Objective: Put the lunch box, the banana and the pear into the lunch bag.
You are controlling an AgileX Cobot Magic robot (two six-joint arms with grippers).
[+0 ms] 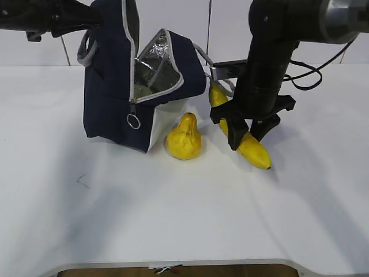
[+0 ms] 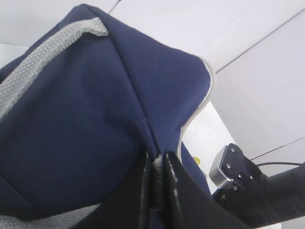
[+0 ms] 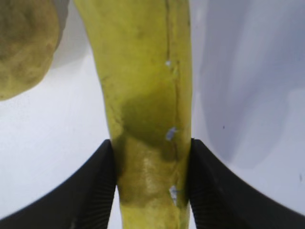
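The navy lunch bag point(image 1: 112, 98) stands at the back left, its mouth open and showing silver lining. A pale green patch inside the mouth looks like the lunch box lid point(image 1: 142, 90); the rest of the box is hidden. My left gripper point(image 2: 157, 162) is shut on the bag's top seam point(image 2: 155, 164) and holds the flap up; it is at the top left of the exterior view point(image 1: 104, 17). The pear point(image 1: 184, 137) sits on the table just in front of the bag and also shows in the right wrist view point(image 3: 24, 43). My right gripper point(image 1: 247, 135) is shut on the banana point(image 1: 253, 151), with both fingers against its sides point(image 3: 152, 95).
The white table point(image 1: 173, 213) extends to its front edge at the bottom. The bag's metal ring pull point(image 1: 134, 122) hangs on its front. The right arm's cable point(image 1: 311, 72) runs behind it. A white wall stands at the back.
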